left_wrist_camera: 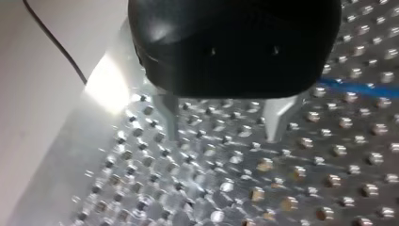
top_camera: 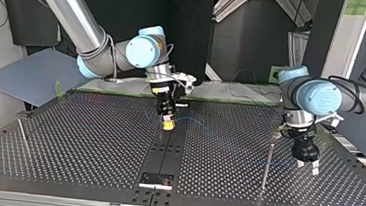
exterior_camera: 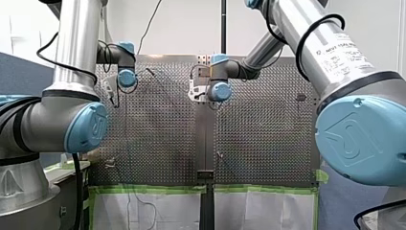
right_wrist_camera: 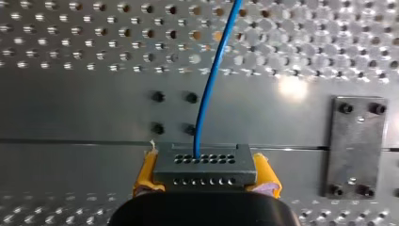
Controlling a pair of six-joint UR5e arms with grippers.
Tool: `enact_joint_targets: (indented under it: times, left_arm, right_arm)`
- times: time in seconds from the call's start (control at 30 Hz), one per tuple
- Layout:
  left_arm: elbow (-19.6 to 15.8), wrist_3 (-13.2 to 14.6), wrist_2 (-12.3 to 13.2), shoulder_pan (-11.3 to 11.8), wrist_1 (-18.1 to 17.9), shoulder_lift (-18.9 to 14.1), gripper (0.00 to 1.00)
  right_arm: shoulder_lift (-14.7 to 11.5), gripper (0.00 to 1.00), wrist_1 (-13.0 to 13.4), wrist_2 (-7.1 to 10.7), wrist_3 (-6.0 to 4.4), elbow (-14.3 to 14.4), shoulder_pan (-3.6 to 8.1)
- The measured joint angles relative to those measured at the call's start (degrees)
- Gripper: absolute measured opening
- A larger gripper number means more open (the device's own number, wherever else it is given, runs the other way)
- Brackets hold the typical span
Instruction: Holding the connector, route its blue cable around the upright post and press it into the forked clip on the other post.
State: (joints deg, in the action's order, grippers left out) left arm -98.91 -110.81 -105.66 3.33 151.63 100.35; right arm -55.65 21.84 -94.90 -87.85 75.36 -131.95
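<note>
Connector [right_wrist_camera: 205, 165] is clamped by its side faces between the yellow pads [right_wrist_camera: 147, 172] of my right gripper [top_camera: 168, 124], just above the table's [top_camera: 67, 138] middle. It is judged rigid and light, best held at those sides. Blue cable [right_wrist_camera: 211, 80], judged thin and limp, is seen running rightward in the top view toward an upright post [top_camera: 266, 165]. My left gripper [left_wrist_camera: 221, 129] is spread apart, empty. Arm label [exterior_camera: 344, 52] cannot be read.

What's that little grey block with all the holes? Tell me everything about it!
The connector is a small dark grey rectangular block, plastic-looking, with two rows of little round holes. My right tool squeezes it between its yellow pads, one on each end. A thin blue cable comes out of one hole and runs off ahead over the perforated table.
</note>
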Motion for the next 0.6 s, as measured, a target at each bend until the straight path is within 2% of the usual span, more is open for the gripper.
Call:
enact_joint_targets:
  times: [0.2, 0.37, 0.5, 0.6]
  left_arm:
    - [-0.2, -2.6, 0.1, 0.2, 0.0, 0.0, 1.0]
    - [-0.2, -4.6, 1.7, 0.6, -1.2, 0.1, 1.0]
    - [0.3, -5.9, 3.7, 0.6, -1.5, 1.2, 1.0]
    - [1.0, -5.8, 5.2, 0.2, -1.3, 2.5, 1.0]
  right_arm:
    - [0.0, 0.0, 0.5, -0.62, 0.26, 1.7, 0.02]
    - [0.1, 0.0, 2.1, -0.84, 0.18, 3.5, 0.34]
    - [0.3, 0.0, 4.2, -1.64, -0.55, 5.6, 0.97]
    - [1.1, 0.0, 5.9, -2.37, -0.91, 7.4, 1.57]
